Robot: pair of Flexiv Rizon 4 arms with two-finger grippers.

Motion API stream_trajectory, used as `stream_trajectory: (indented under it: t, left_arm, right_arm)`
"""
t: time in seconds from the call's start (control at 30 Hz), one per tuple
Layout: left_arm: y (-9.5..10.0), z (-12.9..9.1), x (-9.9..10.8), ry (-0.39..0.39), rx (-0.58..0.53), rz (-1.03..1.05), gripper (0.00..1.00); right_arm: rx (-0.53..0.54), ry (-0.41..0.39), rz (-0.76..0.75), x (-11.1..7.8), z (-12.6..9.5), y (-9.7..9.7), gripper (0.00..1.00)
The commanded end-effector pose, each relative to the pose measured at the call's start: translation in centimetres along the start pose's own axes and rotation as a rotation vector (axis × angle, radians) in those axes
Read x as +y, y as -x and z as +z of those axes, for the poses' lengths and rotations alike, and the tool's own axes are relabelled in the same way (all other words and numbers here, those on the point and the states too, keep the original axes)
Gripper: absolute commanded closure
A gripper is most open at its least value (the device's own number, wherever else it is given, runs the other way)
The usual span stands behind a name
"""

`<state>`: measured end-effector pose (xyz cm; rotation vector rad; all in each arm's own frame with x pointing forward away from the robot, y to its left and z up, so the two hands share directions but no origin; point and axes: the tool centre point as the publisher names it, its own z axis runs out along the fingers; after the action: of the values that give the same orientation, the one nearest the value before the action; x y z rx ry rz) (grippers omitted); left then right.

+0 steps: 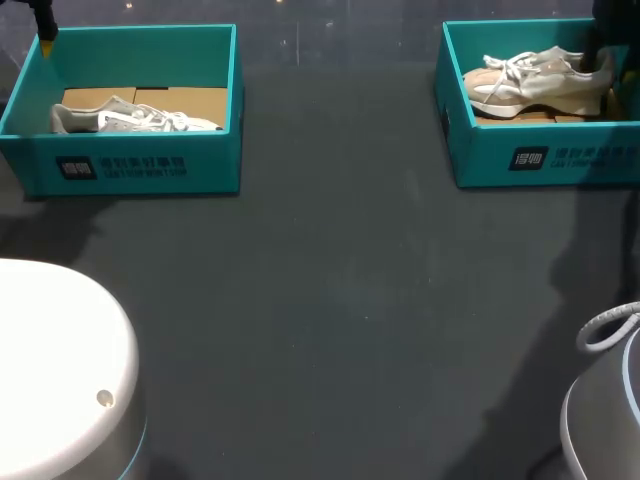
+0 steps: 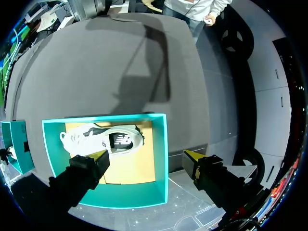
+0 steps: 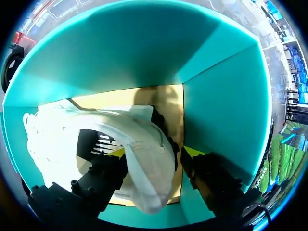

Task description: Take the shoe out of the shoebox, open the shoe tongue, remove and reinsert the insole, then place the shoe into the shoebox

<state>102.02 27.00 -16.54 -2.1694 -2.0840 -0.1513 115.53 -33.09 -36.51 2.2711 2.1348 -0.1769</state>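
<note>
Though two shoeboxes (image 1: pixel 140 165) (image 1: pixel 560 155) present, each holds one shoe (image 1: pixel 130 118) (image 1: pixel 540 82).

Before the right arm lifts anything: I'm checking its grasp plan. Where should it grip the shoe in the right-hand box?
Probably at the heel, from above. The shoe sits sole-down with its opening up, and the shoebox walls block the sides. The right gripper straddles that heel, open.

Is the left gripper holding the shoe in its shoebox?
No: the left gripper hangs open above the shoebox, while the shoe lies flat on the box floor, not between the fingers.
</note>
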Motion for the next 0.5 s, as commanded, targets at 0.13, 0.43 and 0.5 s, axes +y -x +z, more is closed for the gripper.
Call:
stream_trajectory:
  t: [0.13, 0.43, 0.5]
  left_arm:
    - [-0.1, 0.0, 0.0, 0.0, 0.001, 0.002, 0.0]
    - [-0.1, 0.0, 0.0, 0.0, 0.001, 0.002, 0.0]
    - [-0.1, 0.0, 0.0, 0.0, 0.001, 0.002, 0.0]
  right_arm:
    - [0.002, -0.019, -0.008, 1.0, 0.2, 0.1, 0.59]
    - [-0.009, -0.008, -0.006, 0.7, -0.6, -0.2, 1.0]
    - [-0.015, -0.004, -0.001, 0.5, -0.9, -0.2, 1.0]
